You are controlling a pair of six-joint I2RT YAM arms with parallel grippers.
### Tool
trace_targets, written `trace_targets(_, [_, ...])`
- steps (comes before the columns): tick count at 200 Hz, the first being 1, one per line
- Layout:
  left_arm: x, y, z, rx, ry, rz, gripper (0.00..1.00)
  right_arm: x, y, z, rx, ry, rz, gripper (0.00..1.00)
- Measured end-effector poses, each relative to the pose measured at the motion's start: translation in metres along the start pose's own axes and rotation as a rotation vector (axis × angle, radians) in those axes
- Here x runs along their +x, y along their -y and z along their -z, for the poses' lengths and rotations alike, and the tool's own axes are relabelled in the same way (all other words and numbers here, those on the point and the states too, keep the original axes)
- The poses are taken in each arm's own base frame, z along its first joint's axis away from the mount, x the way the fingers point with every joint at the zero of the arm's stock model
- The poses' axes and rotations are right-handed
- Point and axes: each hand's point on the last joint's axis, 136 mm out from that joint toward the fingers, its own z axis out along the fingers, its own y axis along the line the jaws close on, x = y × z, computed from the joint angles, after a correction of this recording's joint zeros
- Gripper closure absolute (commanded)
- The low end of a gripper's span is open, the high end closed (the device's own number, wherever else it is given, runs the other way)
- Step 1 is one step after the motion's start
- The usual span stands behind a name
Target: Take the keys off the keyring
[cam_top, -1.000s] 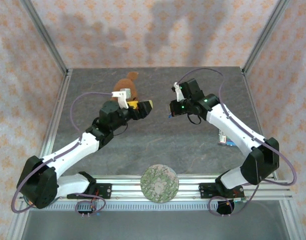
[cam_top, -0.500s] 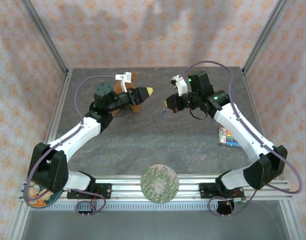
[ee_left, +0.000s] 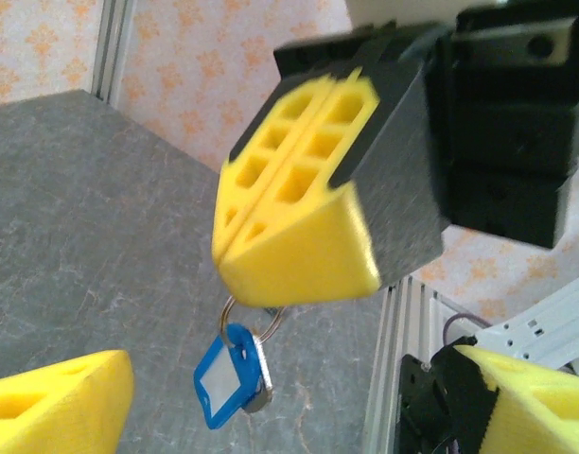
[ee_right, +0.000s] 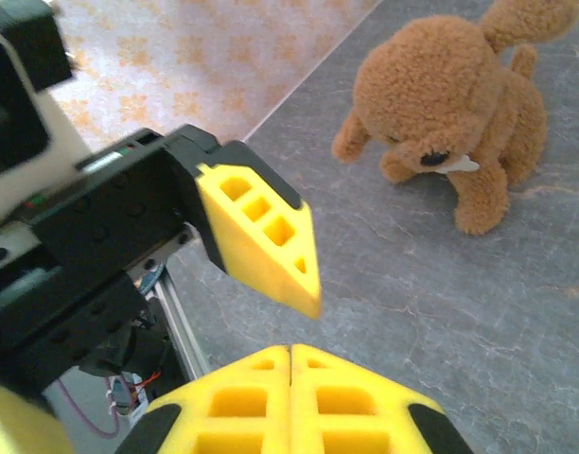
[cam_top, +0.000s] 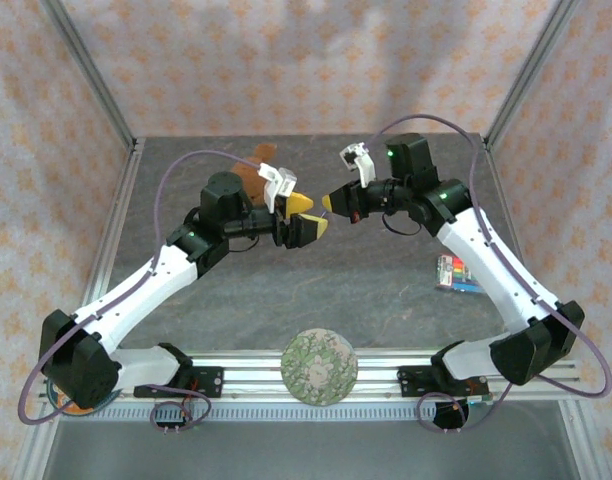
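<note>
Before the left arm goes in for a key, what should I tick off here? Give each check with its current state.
1. Right gripper shut on the keyring: ok.
2. Blue key tag hangs free below the keyring: ok.
3. Left gripper open: ok.
4. Left gripper around a key: not ok, it stands clear.
5. Silvery key easy to separate: cannot tell, mostly hidden behind the blue key tag.
6. Teddy bear away from both grippers: ok.
</note>
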Motion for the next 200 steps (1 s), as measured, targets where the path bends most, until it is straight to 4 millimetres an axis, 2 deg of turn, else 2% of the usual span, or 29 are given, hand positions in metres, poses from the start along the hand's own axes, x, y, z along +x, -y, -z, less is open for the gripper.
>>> trace_targets(59, [0.012, 0.005, -0.017, 0.037, -0.061, -0.001, 0.31, -0.004, -0.013, 0.005, -0.051, 0.019, 0.008, 1.0])
trace_targets(122, [0.012, 0.011, -0.019, 0.056, -0.073, -0.016, 0.52, -0.006, -0.013, 0.005, -0.051, 0.026, 0.003, 1.0])
trace_targets(200, [0.027, 0.007, -0.014, 0.025, -0.132, -0.025, 0.65, -0.007, -0.009, 0.004, -0.034, 0.032, 0.002, 1.0])
